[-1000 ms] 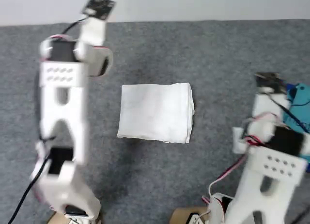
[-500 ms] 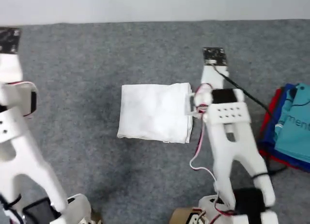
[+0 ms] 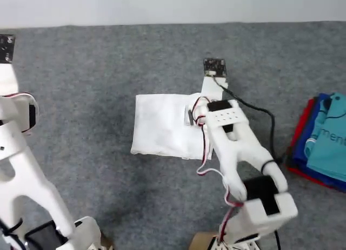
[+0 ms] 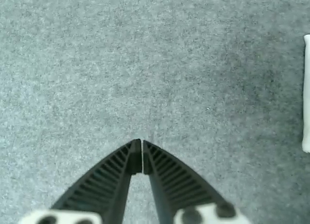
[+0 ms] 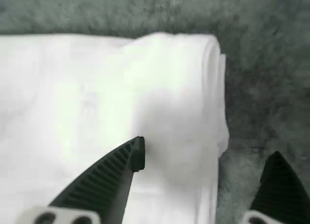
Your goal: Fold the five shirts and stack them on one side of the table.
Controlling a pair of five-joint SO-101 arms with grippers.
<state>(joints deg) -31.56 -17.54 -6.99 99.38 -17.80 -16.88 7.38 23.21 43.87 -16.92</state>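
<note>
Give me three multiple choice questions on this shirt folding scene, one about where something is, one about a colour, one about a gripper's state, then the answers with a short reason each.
1. Where does the stack of coloured shirts lie?
A) at the table's right edge
B) in the middle of the table
C) beneath the left arm

2. What colour is the stack's top shirt?
A) red
B) white
C) teal

3. How is the left gripper?
A) wide open
B) shut over bare table
C) shut on a shirt

Answers:
1 A: the high view shows the stack at the right edge, apart from the white shirt in the middle.
2 C: teal lies over the blue and red layers.
3 B: the left wrist view shows its fingers together above the grey surface, with nothing between them.
</note>
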